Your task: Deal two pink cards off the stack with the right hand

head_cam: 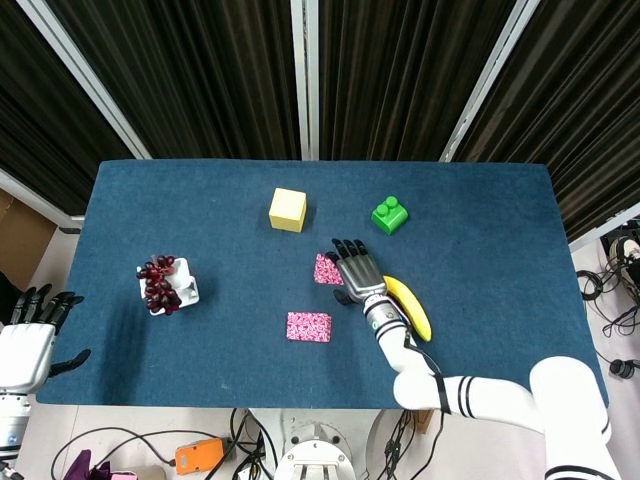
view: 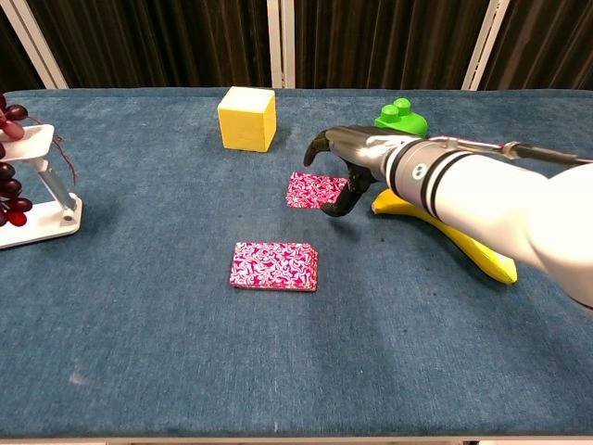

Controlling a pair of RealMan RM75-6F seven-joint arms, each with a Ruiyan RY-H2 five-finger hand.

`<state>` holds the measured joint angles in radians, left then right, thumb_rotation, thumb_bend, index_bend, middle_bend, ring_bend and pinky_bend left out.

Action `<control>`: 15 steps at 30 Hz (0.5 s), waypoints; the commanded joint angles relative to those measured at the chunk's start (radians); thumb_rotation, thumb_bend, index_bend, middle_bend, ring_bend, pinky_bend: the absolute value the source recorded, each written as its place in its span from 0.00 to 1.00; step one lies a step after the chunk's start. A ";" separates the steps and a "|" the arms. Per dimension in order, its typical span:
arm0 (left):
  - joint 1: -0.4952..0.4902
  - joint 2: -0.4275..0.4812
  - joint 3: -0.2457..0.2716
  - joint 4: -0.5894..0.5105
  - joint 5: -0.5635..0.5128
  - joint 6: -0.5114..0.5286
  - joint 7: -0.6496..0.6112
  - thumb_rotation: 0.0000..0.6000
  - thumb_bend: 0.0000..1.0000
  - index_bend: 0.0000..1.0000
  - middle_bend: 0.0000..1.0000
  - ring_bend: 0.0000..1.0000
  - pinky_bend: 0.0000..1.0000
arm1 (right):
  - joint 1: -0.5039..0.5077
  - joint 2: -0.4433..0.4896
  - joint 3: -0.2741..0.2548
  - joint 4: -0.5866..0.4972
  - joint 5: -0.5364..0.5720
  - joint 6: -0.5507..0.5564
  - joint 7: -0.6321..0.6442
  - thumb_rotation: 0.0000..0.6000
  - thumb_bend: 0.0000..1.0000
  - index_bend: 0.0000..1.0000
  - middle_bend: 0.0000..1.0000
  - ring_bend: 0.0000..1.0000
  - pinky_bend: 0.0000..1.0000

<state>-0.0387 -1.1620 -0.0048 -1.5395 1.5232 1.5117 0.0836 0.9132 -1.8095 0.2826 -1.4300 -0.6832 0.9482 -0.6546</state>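
Observation:
The pink patterned card stack [head_cam: 308, 327] [view: 274, 266] lies flat near the table's front middle. One dealt pink card [head_cam: 325, 268] [view: 313, 189] lies flat on the blue cloth further back, between the stack and the yellow cube. My right hand [head_cam: 358, 270] [view: 357, 162] arches over that card's right end. Its fingers are lifted off the card, and the thumb tip sits down by the card's right edge. Nothing is held in it. My left hand [head_cam: 25, 345] hangs off the table's left front corner with fingers spread, holding nothing.
A banana [head_cam: 410, 307] [view: 454, 236] lies just right of my right hand and under the forearm. A yellow cube [head_cam: 288, 209] [view: 247, 118] and a green brick [head_cam: 390, 214] [view: 401, 117] sit further back. A white stand with grapes [head_cam: 165, 283] is at the left.

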 commanded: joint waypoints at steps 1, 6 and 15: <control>0.001 -0.001 0.001 0.001 0.001 0.002 -0.001 1.00 0.07 0.21 0.18 0.03 0.00 | -0.038 0.079 -0.039 -0.160 -0.057 0.045 0.014 1.00 0.51 0.25 0.08 0.00 0.00; 0.003 -0.004 0.002 0.005 0.004 0.006 -0.005 1.00 0.07 0.21 0.18 0.03 0.00 | -0.057 0.126 -0.090 -0.302 -0.060 0.073 -0.008 1.00 0.51 0.26 0.08 0.00 0.00; 0.013 -0.005 0.007 0.014 0.008 0.017 -0.016 1.00 0.07 0.21 0.18 0.03 0.00 | -0.044 0.019 -0.140 -0.281 -0.019 0.132 -0.063 1.00 0.51 0.27 0.08 0.00 0.00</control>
<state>-0.0262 -1.1670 0.0018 -1.5265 1.5312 1.5287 0.0688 0.8648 -1.7629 0.1508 -1.7347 -0.7095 1.0637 -0.7044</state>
